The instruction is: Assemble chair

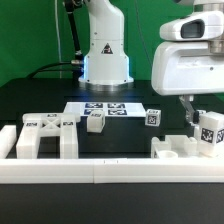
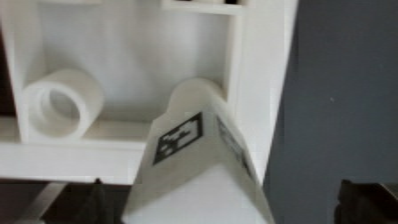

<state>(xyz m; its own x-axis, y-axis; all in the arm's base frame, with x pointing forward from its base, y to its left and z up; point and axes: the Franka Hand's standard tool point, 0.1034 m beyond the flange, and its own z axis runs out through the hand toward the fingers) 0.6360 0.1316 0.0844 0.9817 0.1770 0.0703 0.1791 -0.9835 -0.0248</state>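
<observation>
The gripper hangs over the tagged post at the exterior view's right, jaws apart and straddling it without clamping. That post stands on the white chair frame, just behind the border rail. In the wrist view the post rises between the jaws, with the frame's round socket beside it. The step in hand looks like seating or releasing this post on the frame. The legged frame, a small post and a tagged block wait on the tabletop beyond the frame, near the marker board. Next likely calls for closing the jaws on the post.
</observation>
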